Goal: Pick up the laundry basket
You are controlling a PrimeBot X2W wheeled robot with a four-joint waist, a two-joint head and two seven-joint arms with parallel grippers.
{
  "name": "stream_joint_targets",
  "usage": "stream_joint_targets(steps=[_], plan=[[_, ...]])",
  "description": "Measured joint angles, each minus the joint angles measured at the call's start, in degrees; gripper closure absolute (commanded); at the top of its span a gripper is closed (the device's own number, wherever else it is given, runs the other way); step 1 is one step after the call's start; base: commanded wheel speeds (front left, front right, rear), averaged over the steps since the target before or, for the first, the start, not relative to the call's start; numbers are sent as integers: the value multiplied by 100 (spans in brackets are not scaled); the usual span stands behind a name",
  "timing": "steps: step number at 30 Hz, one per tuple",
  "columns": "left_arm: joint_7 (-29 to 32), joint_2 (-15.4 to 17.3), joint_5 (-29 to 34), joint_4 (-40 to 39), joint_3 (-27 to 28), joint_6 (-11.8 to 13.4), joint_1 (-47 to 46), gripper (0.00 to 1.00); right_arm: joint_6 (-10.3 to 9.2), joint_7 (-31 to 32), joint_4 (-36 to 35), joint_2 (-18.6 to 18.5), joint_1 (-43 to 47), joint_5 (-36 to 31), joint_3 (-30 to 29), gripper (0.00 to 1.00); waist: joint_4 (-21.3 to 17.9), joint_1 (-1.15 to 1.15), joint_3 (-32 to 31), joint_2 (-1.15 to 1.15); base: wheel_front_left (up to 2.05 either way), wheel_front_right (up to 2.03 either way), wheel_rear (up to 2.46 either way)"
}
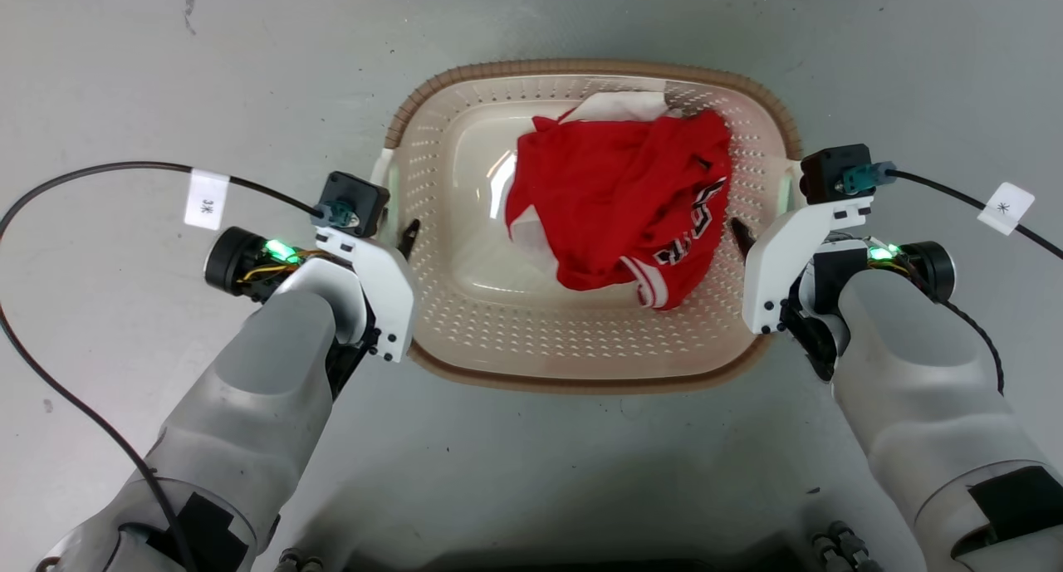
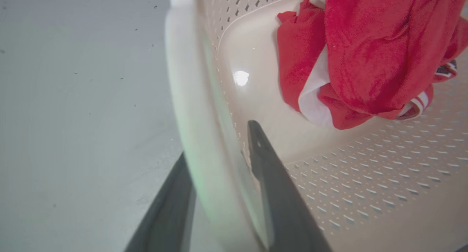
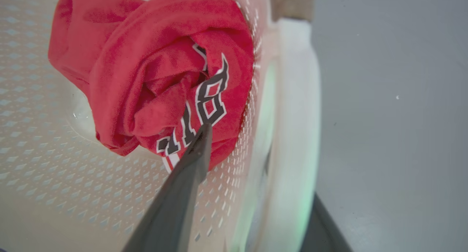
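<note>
— Where is the laundry basket (image 1: 581,67)?

— On the grey floor (image 1: 166,57), between the two arms, its long sides running across the head view. A crumpled red garment (image 1: 623,198) with white trim and dark lettering lies inside the basket, slightly right of its middle; the left end of the basket's bottom is bare.

— And the grippers?

— The left gripper (image 2: 219,142) straddles the basket's white left handle (image 2: 190,80). One dark finger (image 2: 270,179) lies inside the basket along the perforated wall, the other (image 2: 172,208) is outside the basket, partly hidden behind the handle. The right gripper (image 3: 260,162) does the same at the basket's right handle (image 3: 296,80), with one finger (image 3: 175,200) inside, its tip in front of the garment's lettering, and one (image 3: 321,230) outside.

— Clamped on?

— I cannot tell. On each side the fingers stand apart with the handle between them, but the wrist views are too blurred there to show whether they press on it.

— Anything else near the basket?

— A black cable (image 1: 124,167) with a white tag (image 1: 206,198) loops over the floor to the basket's left, and another tagged cable (image 1: 955,192) runs off to the basket's right.
</note>
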Motion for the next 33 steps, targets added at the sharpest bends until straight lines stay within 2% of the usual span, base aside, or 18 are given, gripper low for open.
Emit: stream_joint_targets(steps=[5,11,15,22,25,30,33], plan=[[-43,9,-229,9,-191,5,-15,100,-9,-15,51,15,-5,-74,-45,100,12,0,-21,0,0,0,0],[178,7,-589,-104,-520,14,43,100,-9,170,100,5,4,-209,-204,100,43,0,-236,0,0,0,0],[601,91,-946,-468,-966,37,204,100,-10,570,121,-20,86,-287,-274,100,63,0,-522,0,0,0,0],[1449,463,-1806,-1090,-1723,47,402,100,-10,1315,129,-13,276,-376,-163,100,61,0,-1262,0,0,0,0],[1845,625,-2012,-1370,-2207,54,426,100,-10,1707,137,-13,389,-309,-89,100,60,0,-1630,0,0,0,0],[2316,764,-2611,-1681,-2483,62,444,100,-10,2358,130,-20,466,-210,-114,100,88,-1,-2247,0,0,0,0],[2516,824,-2764,-1809,-2573,65,456,100,-10,2596,127,-20,514,-167,-78,100,103,-1,-2494,0,0,0,0]])
